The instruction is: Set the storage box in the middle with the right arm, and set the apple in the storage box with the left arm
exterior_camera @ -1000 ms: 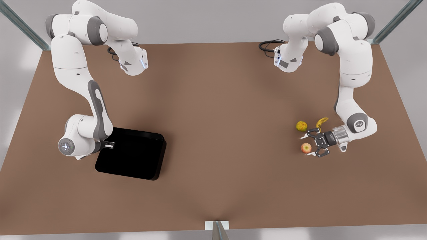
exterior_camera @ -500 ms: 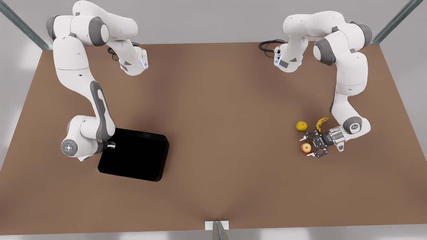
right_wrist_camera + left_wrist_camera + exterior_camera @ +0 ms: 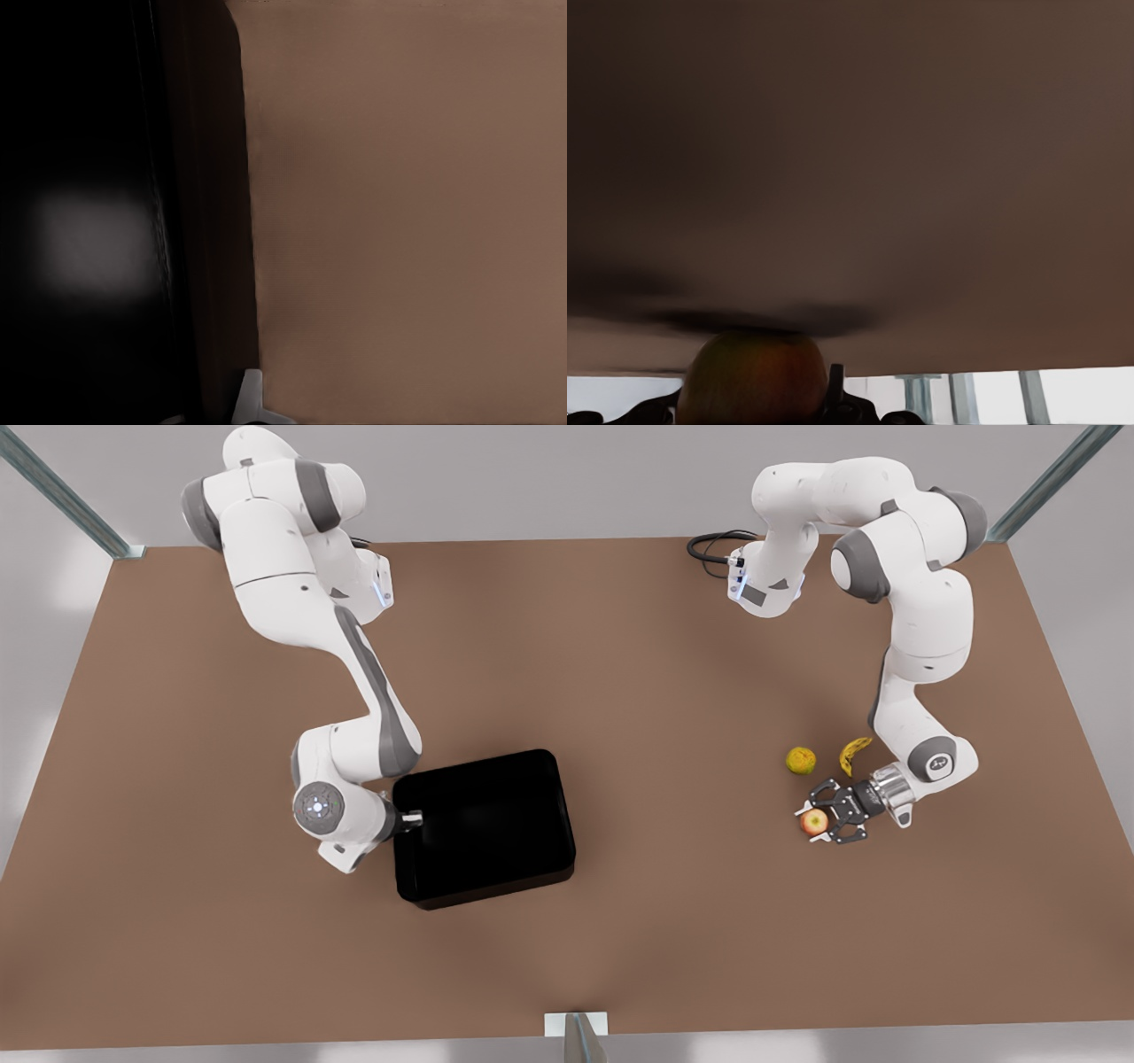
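Since a second ago the storage box (image 3: 483,825) has slid a long way from the front view's left toward the centre of the bench (image 3: 620,646), and it has turned a little as it went; my left claw (image 3: 826,821) has also crept in on the apple (image 3: 812,821). That black tray now lies just to the front view's left of the bench's middle, with my right claw (image 3: 413,816) at its edge on the front view's left; the right wrist view shows a pale fingertip (image 3: 251,398) right against the box's wall (image 3: 204,221), so I judge it is gripping the rim, though I cannot tell for sure how the fingers stand. Over at the front view's right, the apple sits on the bench between the white tips of my left claw, which are closed in on it, pinching it from both sides; in the left wrist view the apple (image 3: 751,379) sits close up between the linkage. A yellow-green fruit (image 3: 800,760) and a banana (image 3: 853,754) lie just beyond, near but apart from the apple. By my reckoning the box is nearly placed, perhaps needing a small nudge more and a release, while the apple's half is barely begun: lift, carry across and drop in the tray all remain.
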{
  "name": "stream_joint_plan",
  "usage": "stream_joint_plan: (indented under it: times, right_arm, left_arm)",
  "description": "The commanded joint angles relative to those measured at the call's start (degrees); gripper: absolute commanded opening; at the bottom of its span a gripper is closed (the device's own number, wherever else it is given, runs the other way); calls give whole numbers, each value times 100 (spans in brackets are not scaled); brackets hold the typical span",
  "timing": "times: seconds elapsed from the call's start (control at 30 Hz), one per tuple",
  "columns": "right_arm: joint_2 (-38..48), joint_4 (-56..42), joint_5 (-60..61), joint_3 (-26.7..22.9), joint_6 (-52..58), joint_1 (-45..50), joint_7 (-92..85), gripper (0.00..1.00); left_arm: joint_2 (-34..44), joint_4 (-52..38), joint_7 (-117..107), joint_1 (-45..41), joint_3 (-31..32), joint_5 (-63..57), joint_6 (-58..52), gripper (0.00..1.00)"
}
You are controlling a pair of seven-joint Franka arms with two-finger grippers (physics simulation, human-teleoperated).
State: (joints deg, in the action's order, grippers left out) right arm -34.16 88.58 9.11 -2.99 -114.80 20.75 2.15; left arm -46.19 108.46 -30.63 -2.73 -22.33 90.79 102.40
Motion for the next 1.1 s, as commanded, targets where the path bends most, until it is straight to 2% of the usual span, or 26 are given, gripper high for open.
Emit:
stream_joint_plan:
  times: [0.0, 0.07, 0.1, 0.13, 0.2, 0.23, 0.27, 0.33, 0.53, 0.63, 0.67, 0.73, 0.8, 0.87, 0.93, 1.0, 1.07]
  right_arm:
    - [-46, -59, -14, 35, 1, 8, 5, 21]
    - [-293, -341, -6, 131, 19, 236, 14, 21]
    - [-328, -350, -6, 246, -34, 271, 31, 21]
    - [-389, -359, -6, 368, -60, 280, 40, 21]
    - [-600, -552, -6, 422, -69, 403, 58, 22]
    - [-644, -570, -6, 422, -166, 412, 40, 31]
    - [-688, -578, -6, 422, -174, 412, -4, 46]
    - [-706, -561, -14, 422, -289, 412, -21, 100]
    - [-653, -578, -6, 413, -271, 395, -21, 100]
    - [-433, -1017, 3, 369, 36, 157, 5, 100]
    - [-389, -1439, 257, 290, 660, 105, 23, 100]
    - [-109, -1659, 1049, -438, 1581, 69, -4, 100]
    - [366, -1651, 830, -1107, 2918, -238, -21, 100]
    - [744, -1502, -251, -1099, 3789, -581, -259, 100]
    - [1351, -1378, -384, -1046, 4027, -915, -1067, 100]
    - [1535, -1282, -384, -1029, 3983, -994, -1058, 100]
    - [1492, -1220, -384, -1029, 3956, -985, -1041, 100]
  left_arm:
    - [-4, 0, 5, 0, 1, 79, 26, 55]
    - [-13, 0, -4, 0, 9, 97, 35, 55]
    - [-13, 0, -4, 0, 9, 97, 35, 49]
    - [-4, 0, -4, 0, 9, 97, 35, 37]
    - [5, 0, -13, 0, 9, 97, 17, 26]
    - [5, 0, -13, 0, 9, 97, 26, 23]
    - [14, 0, -22, 0, 9, 97, 8, 23]
    - [163, -88, -443, 0, -8, 88, -44, 23]
    - [1156, -220, -2298, -500, 36, 0, 87, 23]
    - [1543, -211, -2860, -817, 369, -255, 808, 23]
    - [1596, -220, -3106, -835, 729, -334, 1308, 23]
    - [1780, -228, -3335, -879, 1405, -720, 2169, 23]
    - [2202, -229, -3757, -879, 2127, -1125, 3225, 23]
    - [2431, -228, -4424, -1300, 2224, -1266, 3734, 23]
    - [2413, -475, -5944, -1467, 3015, -2178, 4728, 23]
    - [2343, -764, -7447, -1582, 3410, -3242, 5159, 23]
    - [1860, -1704, -10177, -1784, 3647, -5489, 5203, 23]
